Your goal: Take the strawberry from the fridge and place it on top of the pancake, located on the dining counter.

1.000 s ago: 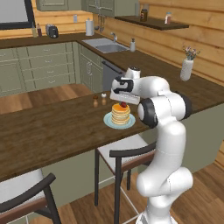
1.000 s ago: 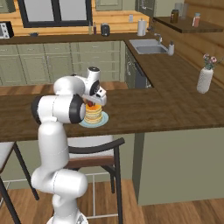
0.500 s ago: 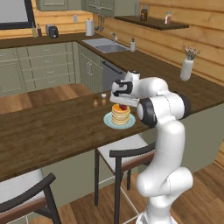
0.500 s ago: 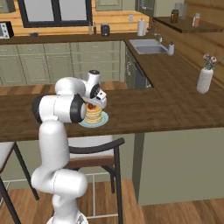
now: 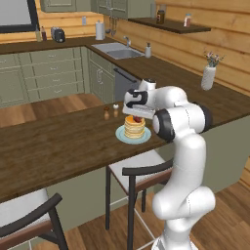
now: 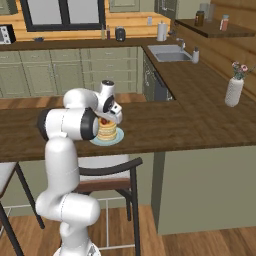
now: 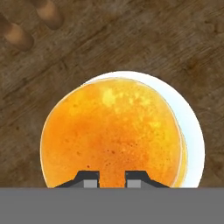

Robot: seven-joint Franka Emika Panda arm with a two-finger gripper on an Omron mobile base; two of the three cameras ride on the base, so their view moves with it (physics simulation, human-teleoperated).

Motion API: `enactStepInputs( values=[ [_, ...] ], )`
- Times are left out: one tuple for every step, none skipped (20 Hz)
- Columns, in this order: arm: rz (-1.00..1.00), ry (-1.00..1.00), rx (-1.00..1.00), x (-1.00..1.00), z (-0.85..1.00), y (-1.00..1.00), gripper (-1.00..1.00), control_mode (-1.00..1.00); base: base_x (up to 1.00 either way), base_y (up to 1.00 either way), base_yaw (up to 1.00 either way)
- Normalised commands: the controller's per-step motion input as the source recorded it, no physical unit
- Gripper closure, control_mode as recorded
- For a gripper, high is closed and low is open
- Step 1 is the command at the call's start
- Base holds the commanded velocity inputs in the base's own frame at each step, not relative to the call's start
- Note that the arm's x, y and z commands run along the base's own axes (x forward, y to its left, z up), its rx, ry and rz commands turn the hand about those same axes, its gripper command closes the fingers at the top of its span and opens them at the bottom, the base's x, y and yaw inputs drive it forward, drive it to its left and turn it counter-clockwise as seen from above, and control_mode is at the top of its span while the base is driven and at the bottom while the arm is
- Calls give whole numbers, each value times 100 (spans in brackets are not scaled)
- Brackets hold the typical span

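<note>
Left base view puts the white arm's two-finger gripper (image 5: 138, 116) lower than a second ago, now just over the golden-brown pancake stack (image 5: 135, 127) on its light blue-green plate (image 5: 122, 135). Its jaws are closed narrowly on the tiny dark red strawberry (image 5: 138, 118), held right above the top pancake. Two small brown shakers (image 5: 106, 113) stand near the plate on the dark brown wooden dining counter (image 5: 58, 146); a dark-framed chair (image 5: 139, 171) sits below.

Home kitchen, green cabinets (image 5: 46, 78), sink (image 6: 169, 52) in dark worktop, wood-panelled walls, wooden dining counter (image 5: 63, 146) with chairs (image 5: 134, 183), toaster (image 6: 6, 34)
</note>
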Motion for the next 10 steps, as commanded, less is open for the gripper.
enactStepInputs(
  values=[
    [0,0,0,28,9,0,100,-100,0,0,0],
    [0,0,0,33,4,0,100,-100,0,0,0],
    [0,0,0,34,0,0,100,-100,0,0,0],
    [0,0,0,36,1,0,100,-100,0,0,0],
    [0,0,0,27,1,0,100,-100,0,0,0],
    [0,0,0,11,0,0,100,-100,0,0,0],
    [0,-2,0,0,1,0,100,-100,0,0,0],
    [0,-9,0,-25,0,0,100,-100,0,0,0],
    [0,-14,0,-49,0,0,100,-100,0,0,0],
    [0,-14,0,-45,1,0,100,-100,0,0,0]
  ],
)
